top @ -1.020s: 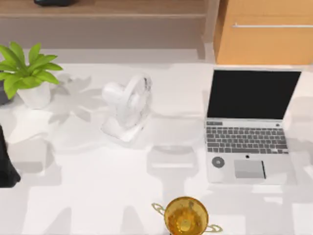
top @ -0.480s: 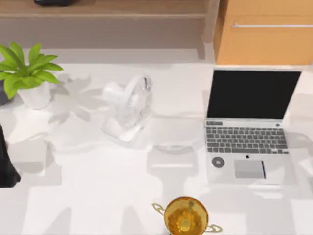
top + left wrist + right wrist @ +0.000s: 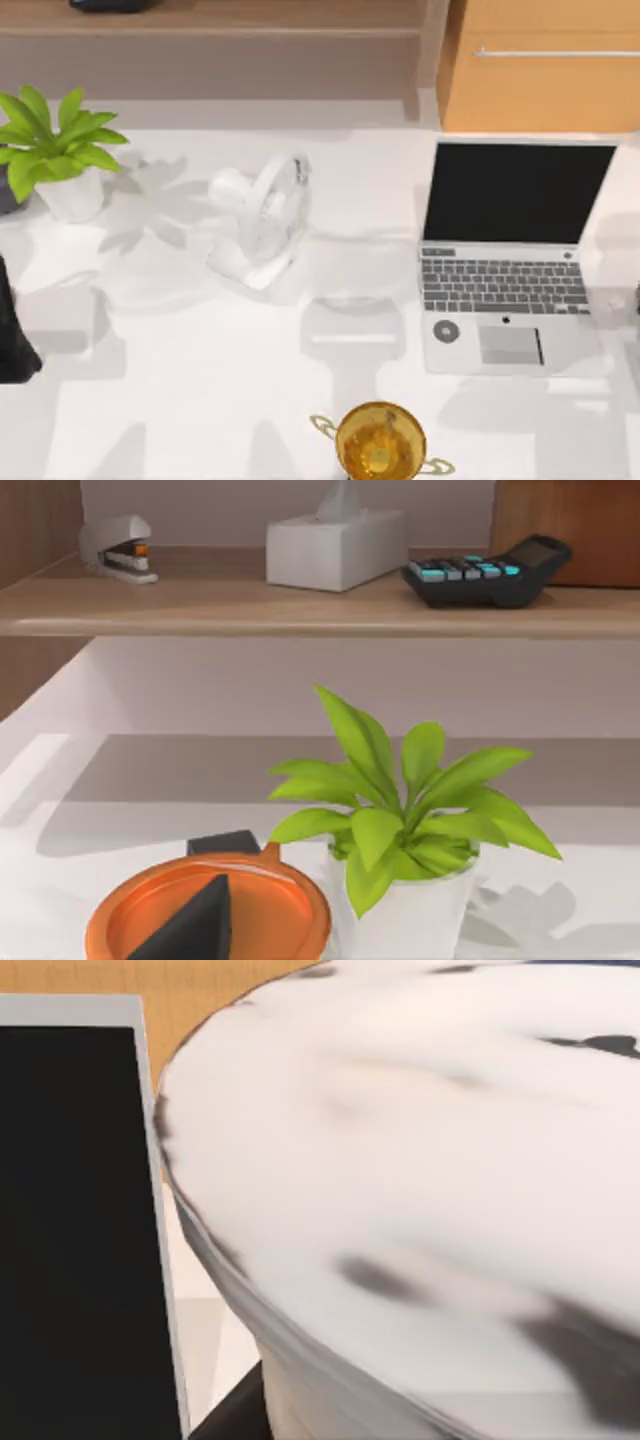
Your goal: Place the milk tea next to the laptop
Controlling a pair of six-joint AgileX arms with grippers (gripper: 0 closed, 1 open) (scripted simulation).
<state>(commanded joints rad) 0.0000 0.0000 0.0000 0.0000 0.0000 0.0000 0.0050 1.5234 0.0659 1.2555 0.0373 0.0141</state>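
— Was our right claw clamped on the milk tea (image 3: 430,1180)?
— We couldn't tell. The cup sat close under its wrist camera, just beside the laptop (image 3: 505,260) screen's edge.
— We judged it needed lowering upright onto bare table (image 3: 200,400), clear of the screen.
— The fan (image 3: 262,215), plant (image 3: 55,150) and gold cup (image 3: 380,440) stood well apart; our left arm (image 3: 12,340) was parked at the left.
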